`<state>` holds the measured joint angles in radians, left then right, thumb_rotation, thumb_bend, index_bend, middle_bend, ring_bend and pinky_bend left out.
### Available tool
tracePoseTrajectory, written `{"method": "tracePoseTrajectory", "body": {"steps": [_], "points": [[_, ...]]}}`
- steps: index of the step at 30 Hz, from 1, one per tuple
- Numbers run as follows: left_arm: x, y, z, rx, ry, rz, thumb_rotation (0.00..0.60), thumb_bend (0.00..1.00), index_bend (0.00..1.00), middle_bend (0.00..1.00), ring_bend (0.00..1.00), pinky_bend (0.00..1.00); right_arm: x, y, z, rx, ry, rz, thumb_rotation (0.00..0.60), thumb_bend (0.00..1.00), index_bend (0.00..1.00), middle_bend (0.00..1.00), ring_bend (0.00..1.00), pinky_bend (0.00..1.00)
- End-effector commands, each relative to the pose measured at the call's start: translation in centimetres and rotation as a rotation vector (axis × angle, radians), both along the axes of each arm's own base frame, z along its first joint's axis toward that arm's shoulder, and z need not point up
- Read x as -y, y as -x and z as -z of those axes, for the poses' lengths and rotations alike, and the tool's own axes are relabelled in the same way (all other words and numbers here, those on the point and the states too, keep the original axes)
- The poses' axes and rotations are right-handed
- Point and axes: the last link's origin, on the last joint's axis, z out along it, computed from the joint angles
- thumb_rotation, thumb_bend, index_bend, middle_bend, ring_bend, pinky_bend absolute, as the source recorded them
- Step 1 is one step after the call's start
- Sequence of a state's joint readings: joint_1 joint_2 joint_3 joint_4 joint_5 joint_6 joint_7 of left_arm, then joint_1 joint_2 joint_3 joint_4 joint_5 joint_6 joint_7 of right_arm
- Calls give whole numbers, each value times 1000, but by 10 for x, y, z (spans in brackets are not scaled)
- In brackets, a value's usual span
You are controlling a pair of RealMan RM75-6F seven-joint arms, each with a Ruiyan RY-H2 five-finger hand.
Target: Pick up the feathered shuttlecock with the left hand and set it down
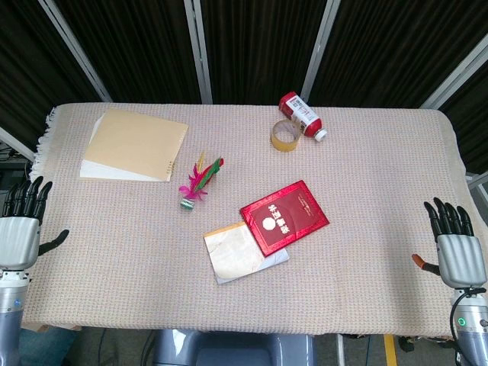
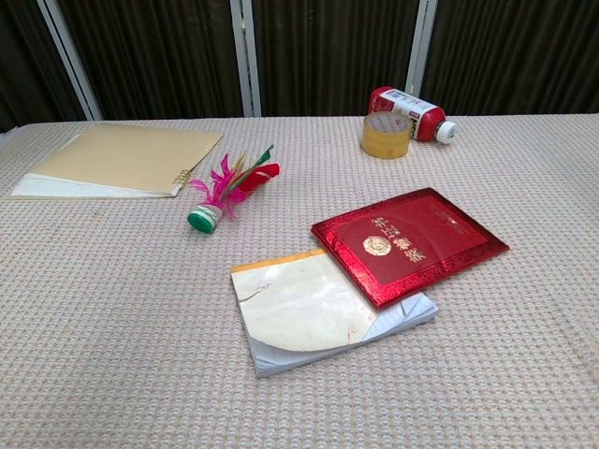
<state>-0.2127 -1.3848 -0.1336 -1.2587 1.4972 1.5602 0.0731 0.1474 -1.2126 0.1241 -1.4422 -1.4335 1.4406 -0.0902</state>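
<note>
The feathered shuttlecock (image 1: 197, 183) (image 2: 228, 190) lies on its side on the cloth-covered table (image 1: 366, 183), left of centre, its green base toward me and its pink, red, yellow and green feathers pointing away. My left hand (image 1: 20, 225) hovers at the table's left edge, fingers spread and empty, well to the left of the shuttlecock. My right hand (image 1: 456, 248) is at the table's right edge, fingers spread, holding nothing. Neither hand shows in the chest view.
A tan notebook (image 1: 133, 145) lies at the back left. A red booklet (image 1: 284, 216) overlaps a white notepad (image 1: 240, 255) near the middle. A tape roll (image 1: 286, 136) and a red bottle (image 1: 302, 114) lie at the back right.
</note>
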Motion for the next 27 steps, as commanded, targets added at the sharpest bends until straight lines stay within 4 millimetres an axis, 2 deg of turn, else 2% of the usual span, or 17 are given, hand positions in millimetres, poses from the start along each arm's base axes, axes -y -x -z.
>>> {"method": "tracePoseTrajectory", "body": {"steps": [1,8,14,20,27], "points": [[0,0,1,16,1,9,600,149,0,0,0,0,0,1,2,5,-9,5,600,60,0,0,0,0],[-8,0,15,59,70,-6,600,147,5,0,0,0,-3,0,-2,24,-11,-8,600,61,0,0,0,0],[-37,-5,29,131,71,-48,600,167,148,0,0,0,-10,-4,-3,35,-14,-37,600,60,0,0,0,0],[-72,-31,48,191,61,-16,600,182,242,0,0,0,-7,-6,-3,46,-23,-50,600,60,0,0,0,0],[-113,-71,96,283,104,-53,599,175,262,0,0,0,1,-4,-5,68,-25,-45,600,60,0,0,0,0]]}}
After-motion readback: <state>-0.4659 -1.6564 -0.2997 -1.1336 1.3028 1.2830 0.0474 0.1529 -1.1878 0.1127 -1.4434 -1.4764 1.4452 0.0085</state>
